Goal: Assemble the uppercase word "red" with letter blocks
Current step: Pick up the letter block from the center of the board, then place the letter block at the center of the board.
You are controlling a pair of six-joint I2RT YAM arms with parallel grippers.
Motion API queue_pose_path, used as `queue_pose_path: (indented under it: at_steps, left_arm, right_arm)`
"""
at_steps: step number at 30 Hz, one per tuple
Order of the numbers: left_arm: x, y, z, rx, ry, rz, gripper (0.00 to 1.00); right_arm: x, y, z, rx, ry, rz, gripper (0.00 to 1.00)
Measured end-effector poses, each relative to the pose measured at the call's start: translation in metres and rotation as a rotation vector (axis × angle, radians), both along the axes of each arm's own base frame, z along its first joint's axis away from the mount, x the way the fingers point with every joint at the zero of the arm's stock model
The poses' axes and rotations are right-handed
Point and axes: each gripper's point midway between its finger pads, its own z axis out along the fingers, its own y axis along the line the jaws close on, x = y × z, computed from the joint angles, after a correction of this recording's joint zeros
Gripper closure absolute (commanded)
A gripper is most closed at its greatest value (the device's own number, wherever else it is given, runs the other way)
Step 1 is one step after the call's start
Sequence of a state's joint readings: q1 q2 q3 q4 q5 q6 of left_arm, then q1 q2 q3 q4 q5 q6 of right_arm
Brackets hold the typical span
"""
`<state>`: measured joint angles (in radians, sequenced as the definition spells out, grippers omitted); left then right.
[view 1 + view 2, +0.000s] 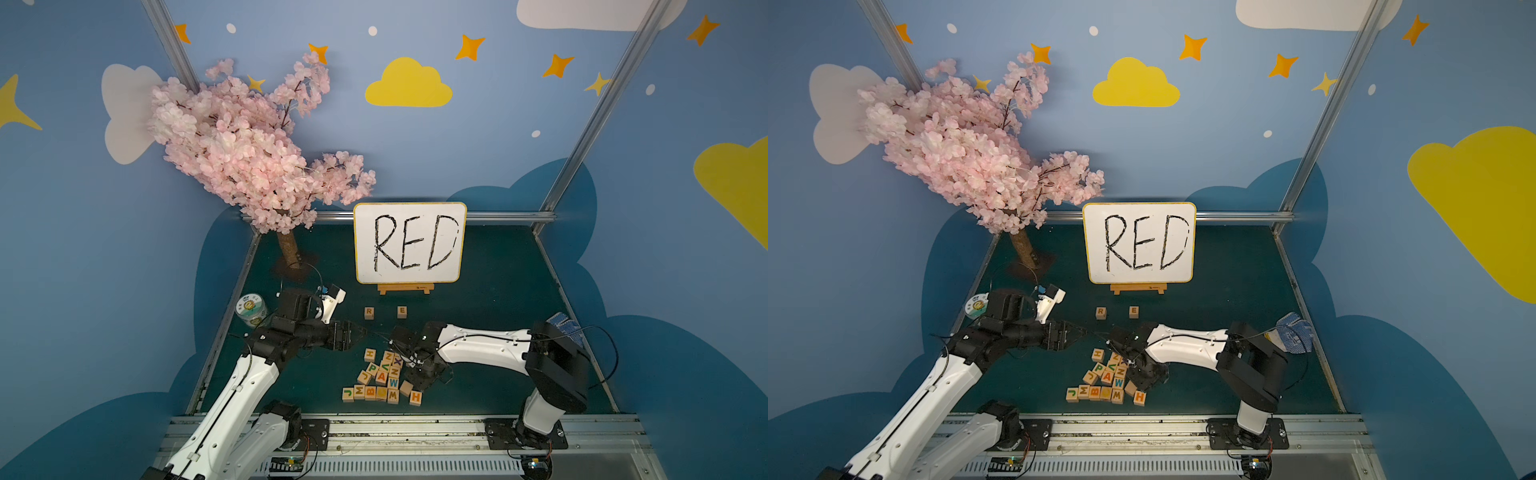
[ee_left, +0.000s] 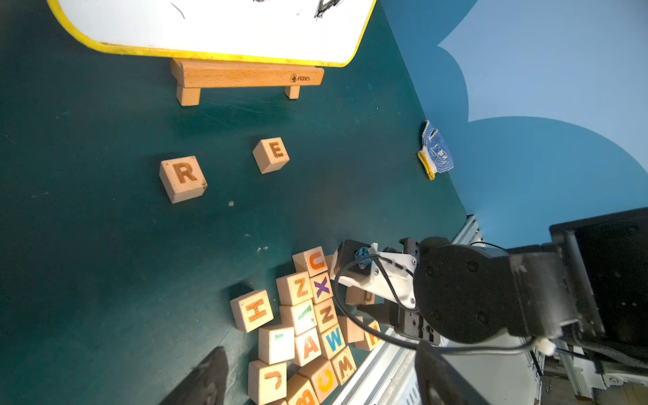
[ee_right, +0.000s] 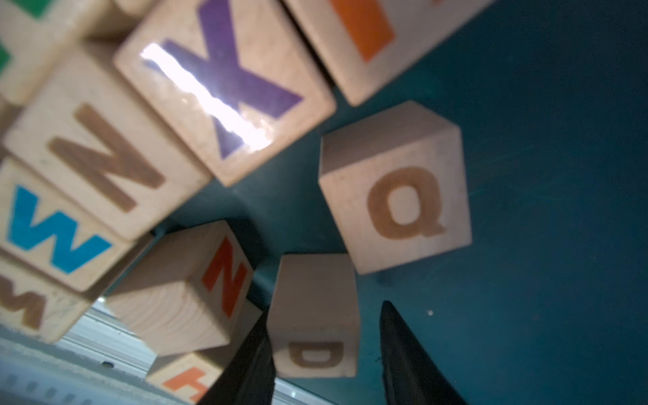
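The R letter block (image 1: 369,312) and the E letter block (image 1: 401,311) stand apart in a row on the green table in front of the whiteboard; the left wrist view also shows R (image 2: 184,177) and E (image 2: 271,154). The D letter block (image 3: 314,315) sits at the right edge of the loose pile (image 1: 382,380). My right gripper (image 3: 324,310) reaches down over it with its jaws astride the block. One finger touches a side and a gap shows at the other, so it is open. My left gripper (image 1: 361,331) hovers left of the pile, open and empty.
The yellow-framed whiteboard (image 1: 409,243) on its wooden easel stands at the back. A Q block (image 3: 403,200) lies just beyond the D, and X and N blocks crowd beside it. A pink blossom tree (image 1: 266,166) and a jar (image 1: 251,309) are at the left. A glove (image 1: 565,328) lies at the right.
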<state>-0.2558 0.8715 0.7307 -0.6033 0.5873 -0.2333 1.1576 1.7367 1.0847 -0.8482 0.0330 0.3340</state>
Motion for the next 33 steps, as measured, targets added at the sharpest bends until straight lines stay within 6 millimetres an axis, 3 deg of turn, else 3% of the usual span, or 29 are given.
queue_pose_path:
  at_steps: [9, 14, 24, 33]
  left_arm:
    - [0.001, 0.000, -0.004, 0.007, 0.017, -0.002, 0.18]
    - [0.003, 0.000, -0.007, 0.012, 0.023, 0.003, 0.19]
    - [0.013, 0.001, -0.013, 0.035, 0.033, 0.015, 0.19]
    - [0.042, -0.009, 0.003, 0.025, -0.020, -0.007, 0.19]
  right_arm:
    - [0.007, 0.001, 0.001, 0.003, -0.008, -0.017, 0.79]
    - [0.016, -0.005, 0.008, 0.009, -0.026, -0.041, 0.81]
    - [0.048, -0.024, 0.050, 0.092, -0.112, -0.098, 0.82]
    - [0.089, -0.039, 0.060, 0.076, -0.176, -0.087, 0.85]
